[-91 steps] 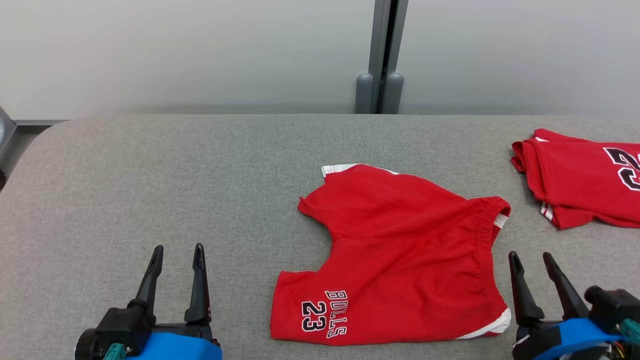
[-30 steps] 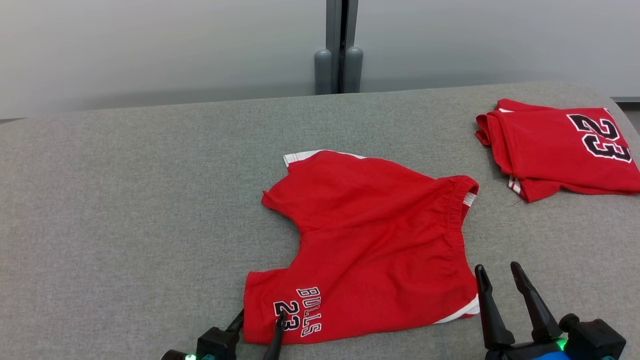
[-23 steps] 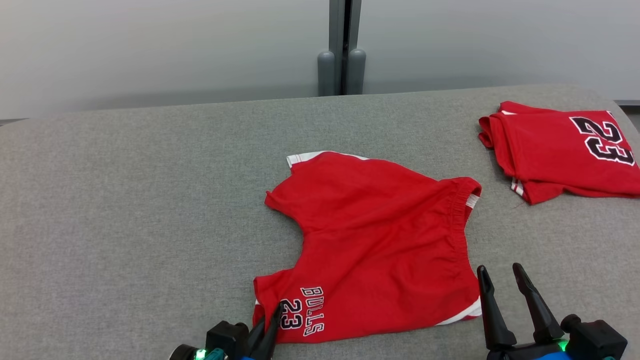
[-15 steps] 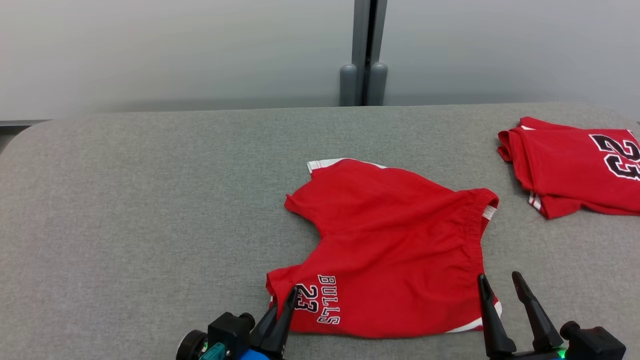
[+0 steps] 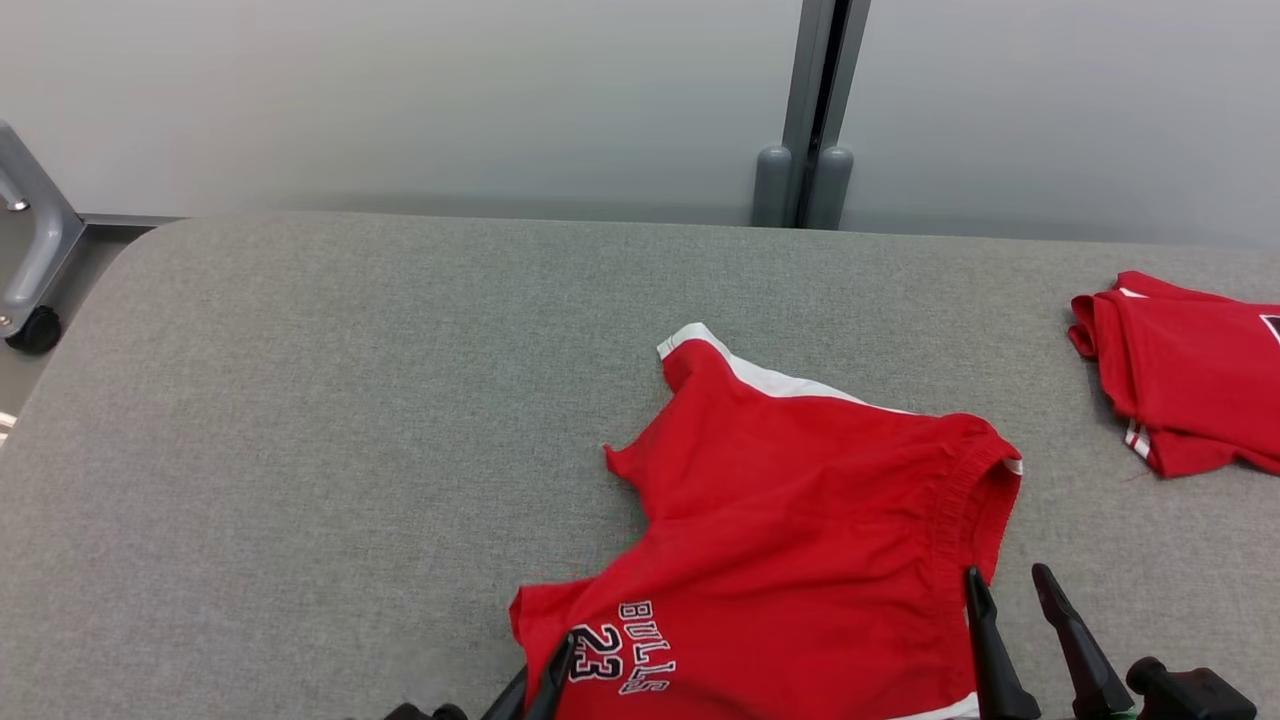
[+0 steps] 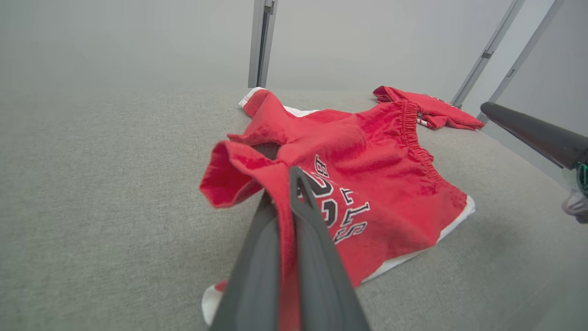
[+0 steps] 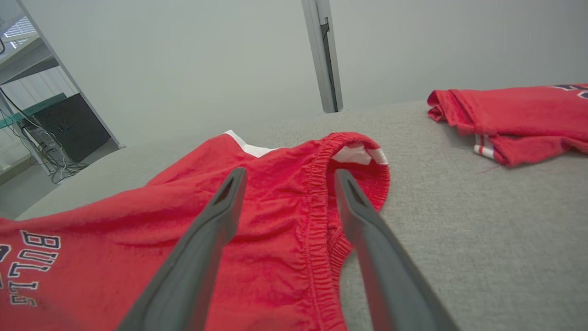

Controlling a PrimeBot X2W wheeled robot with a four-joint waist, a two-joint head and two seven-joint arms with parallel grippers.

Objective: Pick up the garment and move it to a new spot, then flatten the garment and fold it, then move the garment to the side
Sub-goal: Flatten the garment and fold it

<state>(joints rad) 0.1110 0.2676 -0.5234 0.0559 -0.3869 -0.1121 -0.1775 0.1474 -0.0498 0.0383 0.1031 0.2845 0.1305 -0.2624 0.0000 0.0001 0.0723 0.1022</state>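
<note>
Pick-up step: my left fingers (image 6: 314, 257) were clamped shut on the shorts (image 5: 800, 520) — right fingers (image 7: 202, 243) wide, empty, astride the waistband (image 7: 317, 202). Next I'd open left, let go.

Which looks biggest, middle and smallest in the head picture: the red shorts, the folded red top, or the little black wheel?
1. Red shorts, biggest.
2. Folded red top, though the picture's edge cuts it off.
3. Black wheel, smallest by far.

Shorts (image 5: 800, 520) lie on the tabletop (image 5: 350, 400), right of centre, toward the near edge. Left tool (image 5: 545, 665) is at their near-left leg corner, right tool (image 5: 1007, 575) at the waistband's near end. Folded jersey (image 5: 1190, 380) lies far right, well apart; post (image 5: 805, 190) stands behind.
</note>
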